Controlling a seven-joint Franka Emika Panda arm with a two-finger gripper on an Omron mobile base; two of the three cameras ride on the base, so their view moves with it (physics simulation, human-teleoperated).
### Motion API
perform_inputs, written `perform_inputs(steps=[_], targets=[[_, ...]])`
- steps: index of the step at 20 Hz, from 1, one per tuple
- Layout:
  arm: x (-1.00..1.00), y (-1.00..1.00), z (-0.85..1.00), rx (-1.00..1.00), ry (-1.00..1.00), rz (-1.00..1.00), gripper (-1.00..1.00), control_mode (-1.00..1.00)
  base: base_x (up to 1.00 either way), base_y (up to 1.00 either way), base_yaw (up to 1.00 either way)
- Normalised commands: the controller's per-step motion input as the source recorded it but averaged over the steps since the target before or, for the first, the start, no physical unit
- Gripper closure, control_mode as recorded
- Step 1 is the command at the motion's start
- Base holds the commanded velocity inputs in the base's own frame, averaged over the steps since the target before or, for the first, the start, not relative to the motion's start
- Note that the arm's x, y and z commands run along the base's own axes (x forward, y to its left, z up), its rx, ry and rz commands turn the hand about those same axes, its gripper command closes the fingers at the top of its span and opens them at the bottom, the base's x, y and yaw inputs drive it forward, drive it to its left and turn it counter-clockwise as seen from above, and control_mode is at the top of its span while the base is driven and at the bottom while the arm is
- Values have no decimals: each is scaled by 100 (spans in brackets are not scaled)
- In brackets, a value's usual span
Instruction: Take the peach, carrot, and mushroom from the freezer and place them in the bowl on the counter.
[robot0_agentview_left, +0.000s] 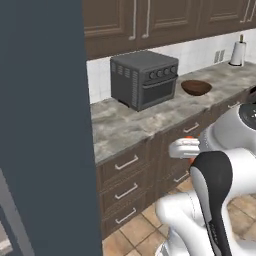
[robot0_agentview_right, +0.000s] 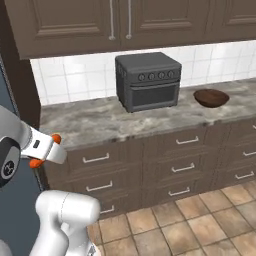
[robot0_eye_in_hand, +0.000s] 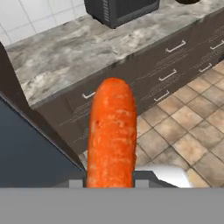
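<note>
Beside the counter edge: the gripper (robot0_eye_in_hand: 110, 186) is closed on the carrot (robot0_eye_in_hand: 111, 135), held over the tiled floor (robot0_eye_in_hand: 183, 127) in front of the drawers (robot0_agentview_right: 175, 167).
Carrot: its orange ends show either side of the hand (robot0_agentview_right: 45, 149).
Freezer: its dark wall (robot0_agentview_left: 45, 125) stands close on the arm's left.
Counter: the stone top (robot0_agentview_right: 100, 122) lies bare between the freezer and the toaster oven (robot0_agentview_right: 148, 81).
Bowl: the bowl (robot0_agentview_right: 211, 97) sits just beyond the oven, well apart from the carrot.
</note>
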Motion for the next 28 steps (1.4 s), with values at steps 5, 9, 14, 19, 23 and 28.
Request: perform_inputs(steps=[5,9,14,19,23,28], targets=[[0,0,0,0,0,0,100,100,91,-100,-38],[0,0,0,0,0,0,100,100,100,-80,-1],[0,0,0,0,0,0,100,100,100,-90,12],[0,0,0,0,0,0,100,100,100,-88,18],[0,0,0,0,0,0,100,100,100,-58,19],[0,0,0,0,0,0,100,100,100,-30,25]])
